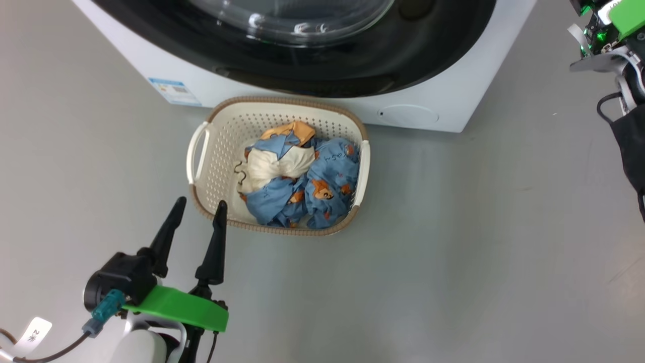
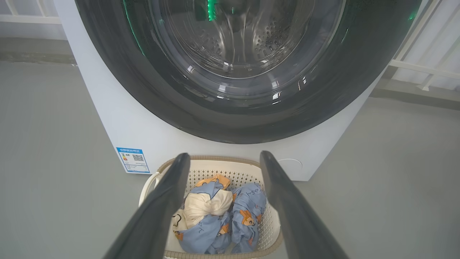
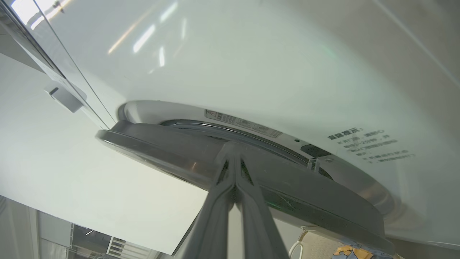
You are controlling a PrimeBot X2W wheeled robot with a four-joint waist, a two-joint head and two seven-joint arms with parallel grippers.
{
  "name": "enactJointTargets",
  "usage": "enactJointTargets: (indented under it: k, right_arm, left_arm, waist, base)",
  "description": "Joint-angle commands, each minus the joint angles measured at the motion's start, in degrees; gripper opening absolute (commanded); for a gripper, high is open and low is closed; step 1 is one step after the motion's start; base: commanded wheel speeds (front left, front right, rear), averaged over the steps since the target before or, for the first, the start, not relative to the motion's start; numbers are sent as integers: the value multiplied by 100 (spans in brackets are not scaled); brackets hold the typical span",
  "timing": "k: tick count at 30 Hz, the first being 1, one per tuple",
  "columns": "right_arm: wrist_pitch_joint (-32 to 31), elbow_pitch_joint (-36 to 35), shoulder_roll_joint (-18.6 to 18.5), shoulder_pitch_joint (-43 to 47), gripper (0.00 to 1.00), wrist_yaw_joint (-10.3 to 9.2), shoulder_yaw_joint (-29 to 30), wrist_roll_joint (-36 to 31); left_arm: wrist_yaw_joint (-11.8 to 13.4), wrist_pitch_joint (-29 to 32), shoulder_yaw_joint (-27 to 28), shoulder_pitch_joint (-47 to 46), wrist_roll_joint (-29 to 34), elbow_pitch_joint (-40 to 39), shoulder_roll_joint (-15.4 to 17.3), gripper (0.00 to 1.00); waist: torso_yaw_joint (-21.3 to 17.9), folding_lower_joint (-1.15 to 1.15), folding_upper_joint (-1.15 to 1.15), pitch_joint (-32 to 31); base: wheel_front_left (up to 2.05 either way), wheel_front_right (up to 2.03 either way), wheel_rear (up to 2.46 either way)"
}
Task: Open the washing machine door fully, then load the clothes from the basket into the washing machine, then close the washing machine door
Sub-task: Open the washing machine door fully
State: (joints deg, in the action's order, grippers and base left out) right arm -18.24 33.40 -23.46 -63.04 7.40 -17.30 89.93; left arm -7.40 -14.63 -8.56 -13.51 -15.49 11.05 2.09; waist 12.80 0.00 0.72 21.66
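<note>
Door-opening is the step in hand, judging by the right wrist view. At lower left of the head view, your left gripper (image 1: 200, 201) hangs with jaws spread wide and empty, tips just short of the basket (image 1: 221, 146). At centre, the basket stands on the floor (image 1: 453, 252) just beside the washing machine (image 1: 151, 70), with the clothes (image 1: 302, 176) heaped inside and none loaded. At upper centre, the washing machine door (image 1: 363, 60) is already partly open. In the right wrist view, your right gripper (image 3: 233, 145) has jaws pressed together, holding nothing, tips at the door's rim where a gap shows behind. Hook behind that rim and follow the door's arc, because a straight pull may slip off the gloss. Hold the left arm clear of the swing.
</note>
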Motion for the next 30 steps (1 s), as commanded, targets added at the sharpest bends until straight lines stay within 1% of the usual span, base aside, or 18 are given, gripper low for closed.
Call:
enactJointTargets:
  k: [1,10,19,24,30]
  right_arm:
    - [-68,-122,11,-133,0,9,-38,53]
    - [-638,238,-4,-614,0,9,-170,72]
    - [-802,308,57,-932,0,9,-364,-98]
    - [-887,201,97,-879,0,9,-456,-99]
    - [-1040,-18,151,-486,0,9,-570,-14]
  left_arm:
    - [-9,-37,179,-132,-38,-126,101,100]
    - [-9,-37,109,-310,-105,-186,84,100]
    - [-9,-37,23,-436,-219,-190,80,100]
    - [-9,-37,3,-450,-254,-164,79,100]
    - [-9,-37,29,-346,-192,-118,79,100]
  waist:
    - [93,0,0,126]
    - [187,0,0,454]
    - [237,0,0,602]
    - [238,0,0,562]
    - [161,0,0,304]
  base:
    - [0,0,0]
    - [0,0,0]
    - [0,0,0]
    - [0,0,0]
    - [0,0,0]
